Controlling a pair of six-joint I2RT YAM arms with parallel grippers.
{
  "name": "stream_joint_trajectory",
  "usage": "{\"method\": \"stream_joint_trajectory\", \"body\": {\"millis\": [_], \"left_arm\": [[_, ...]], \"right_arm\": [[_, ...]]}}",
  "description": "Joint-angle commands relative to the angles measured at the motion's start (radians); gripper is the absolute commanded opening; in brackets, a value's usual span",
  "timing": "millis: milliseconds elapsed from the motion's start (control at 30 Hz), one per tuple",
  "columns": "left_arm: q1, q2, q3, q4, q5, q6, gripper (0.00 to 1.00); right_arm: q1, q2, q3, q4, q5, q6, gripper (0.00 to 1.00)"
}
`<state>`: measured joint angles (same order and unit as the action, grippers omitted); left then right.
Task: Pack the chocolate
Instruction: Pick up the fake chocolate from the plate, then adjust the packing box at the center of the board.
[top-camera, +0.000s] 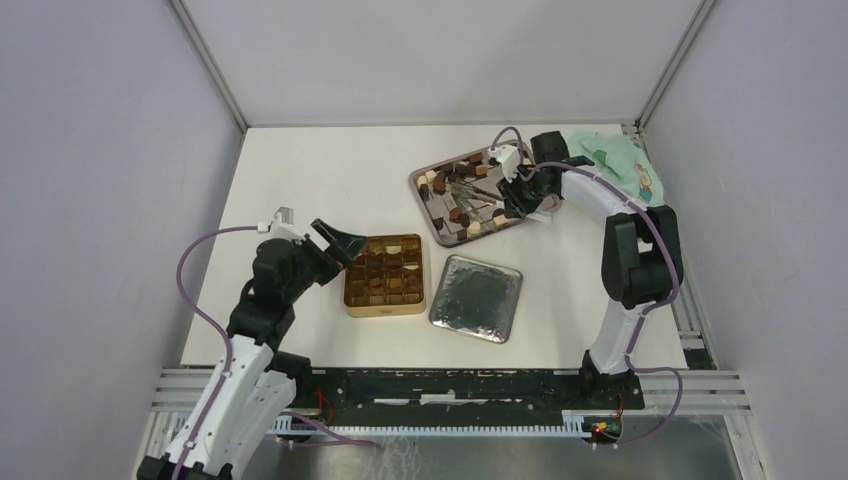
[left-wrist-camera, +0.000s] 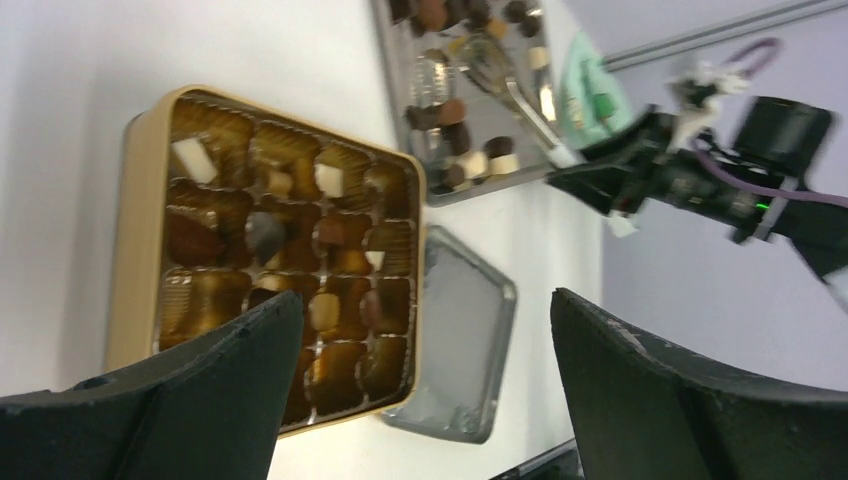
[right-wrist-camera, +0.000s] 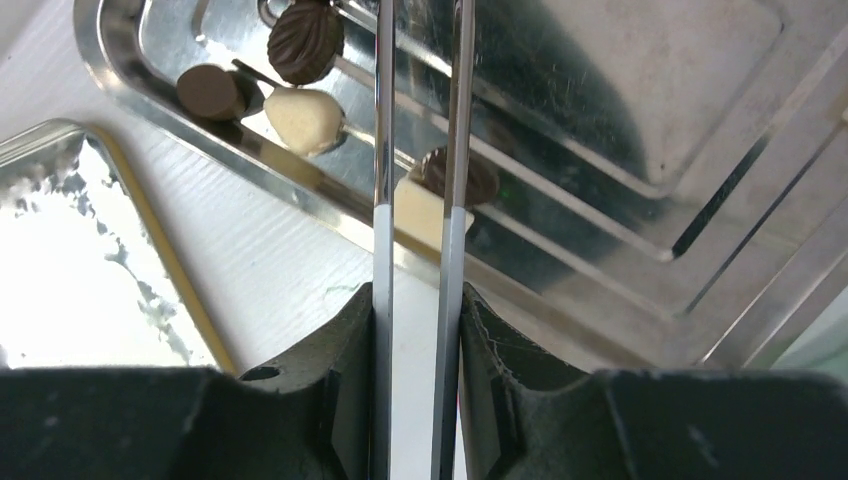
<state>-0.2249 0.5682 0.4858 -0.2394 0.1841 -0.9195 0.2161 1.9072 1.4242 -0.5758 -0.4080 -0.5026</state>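
Note:
Loose chocolate pieces, dark, brown and cream, lie on a silver tray at the back right. My right gripper is over the tray, shut on the long silver tongs. Their arms run out past a cream cube and a dark round piece; the tips are out of view. The gold gridded tin at the table's middle holds several pieces. My left gripper is open and empty, high above the tin's back left corner.
The tin's silver lid lies flat right of the tin, close to it. A green cloth sits at the back right corner behind the right arm. Grey walls enclose the table on three sides.

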Motion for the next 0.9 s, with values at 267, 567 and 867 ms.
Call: {"method": "stream_joint_trajectory", "body": {"millis": [267, 567, 867], "left_arm": [[-0.001, 0.502, 0.315, -0.234, -0.127, 0.373, 0.83], [-0.001, 0.72, 0.452, -0.27, -0.214, 0.485, 0.45], [-0.001, 0.844, 0.467, -0.282, -0.263, 0.544, 0.43]], "right_arm": [[-0.058, -0.28, -0.206, 0.087, -0.198, -0.048, 0.0], [-0.06, -0.39, -0.31, 0.112, -0.274, -0.044, 0.0], [-0.061, -0.412, -0.309, 0.106, -0.327, -0.042, 0.0]]}}
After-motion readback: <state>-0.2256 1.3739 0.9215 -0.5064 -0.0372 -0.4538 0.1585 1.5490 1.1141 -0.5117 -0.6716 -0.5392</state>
